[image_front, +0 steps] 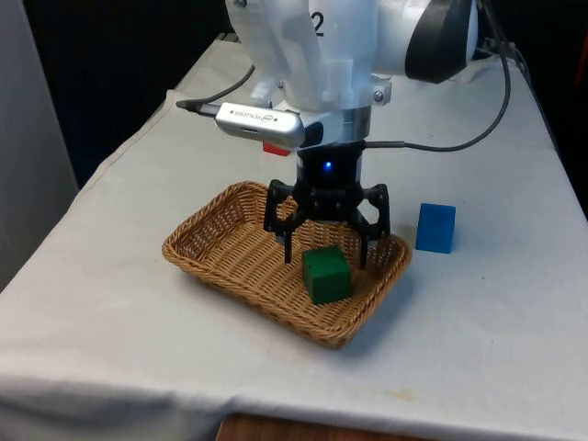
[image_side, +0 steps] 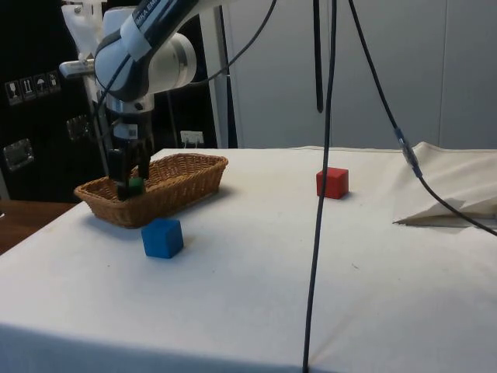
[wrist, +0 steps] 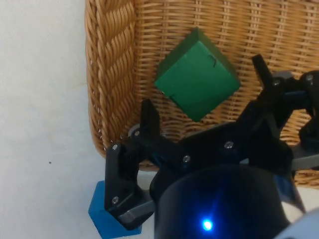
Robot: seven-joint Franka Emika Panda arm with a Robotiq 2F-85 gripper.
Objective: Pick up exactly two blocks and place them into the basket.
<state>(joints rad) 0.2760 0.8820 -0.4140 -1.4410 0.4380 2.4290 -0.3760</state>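
Observation:
My gripper hangs open inside the wicker basket, its fingers spread wide. A green block lies on the basket floor just below and between the fingers, free of them. In the wrist view the green block sits tilted on the weave between the two fingertips. A blue block stands on the cloth just outside the basket, on the front view's right. A red block rests farther off on the table; in the front view the red block peeks out behind the arm.
The basket sits near the table's left edge in the side view, with the blue block close beside it. A black cable hangs down across the side view. Crumpled cloth lies at the far end.

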